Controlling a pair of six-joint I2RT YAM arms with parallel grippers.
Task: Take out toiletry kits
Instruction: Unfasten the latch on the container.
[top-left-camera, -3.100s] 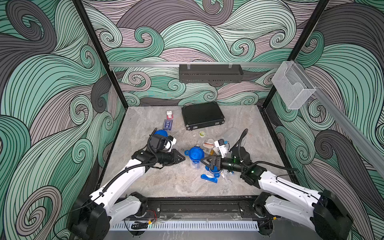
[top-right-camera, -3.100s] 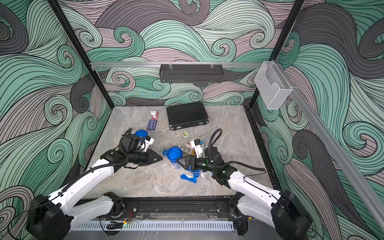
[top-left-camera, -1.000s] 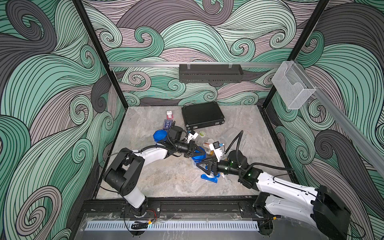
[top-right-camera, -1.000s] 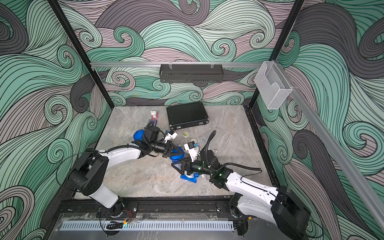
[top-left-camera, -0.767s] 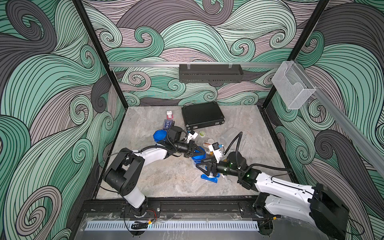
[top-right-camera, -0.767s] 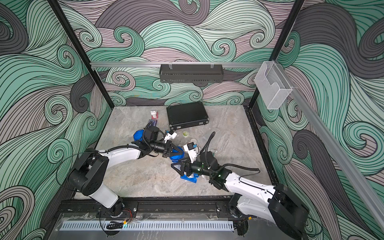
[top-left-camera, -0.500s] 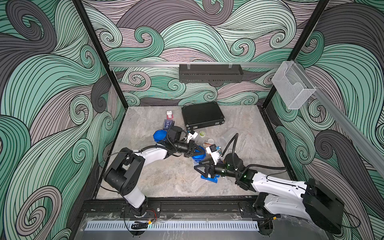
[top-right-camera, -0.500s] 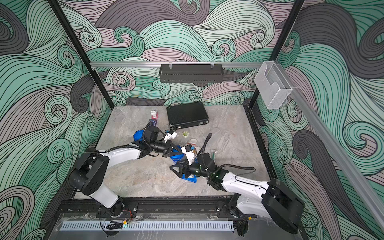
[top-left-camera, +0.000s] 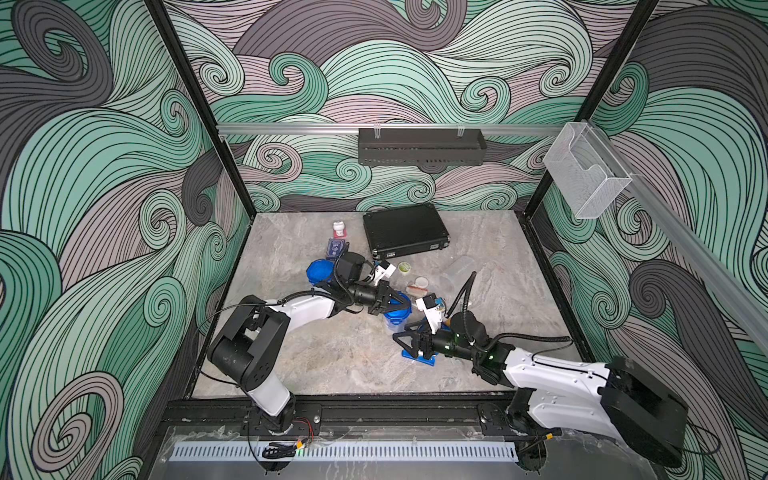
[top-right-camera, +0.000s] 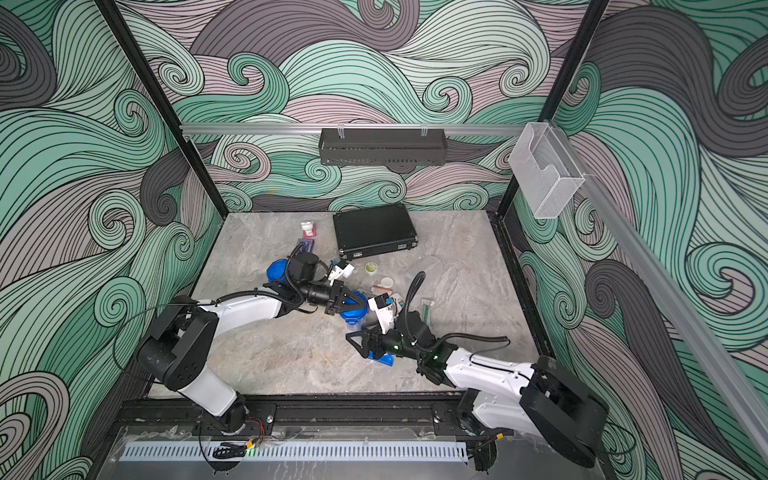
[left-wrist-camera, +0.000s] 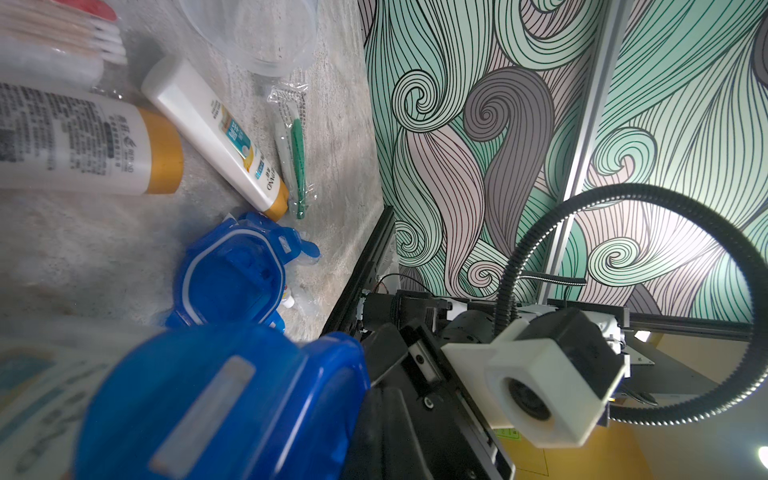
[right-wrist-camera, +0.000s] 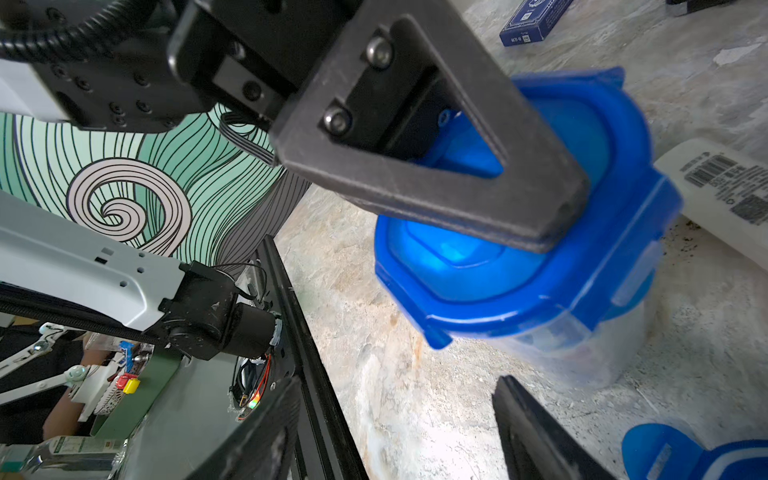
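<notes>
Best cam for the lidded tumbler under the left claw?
Right wrist: it shows the lidded tumbler close, blue lid and clear body, left claw on its lid. Both top views show it tiny; left wrist, only blurred lid.

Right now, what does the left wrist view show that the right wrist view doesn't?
Only left wrist: a white tube, a wrapped green toothbrush, an empty clear cup and the right arm's camera.
Only right wrist: the left end effector, shut, its tip on top of the lidded cup, and a dark-blue box.
Both: the lidded cup and a loose blue lid lying beside it.
</notes>
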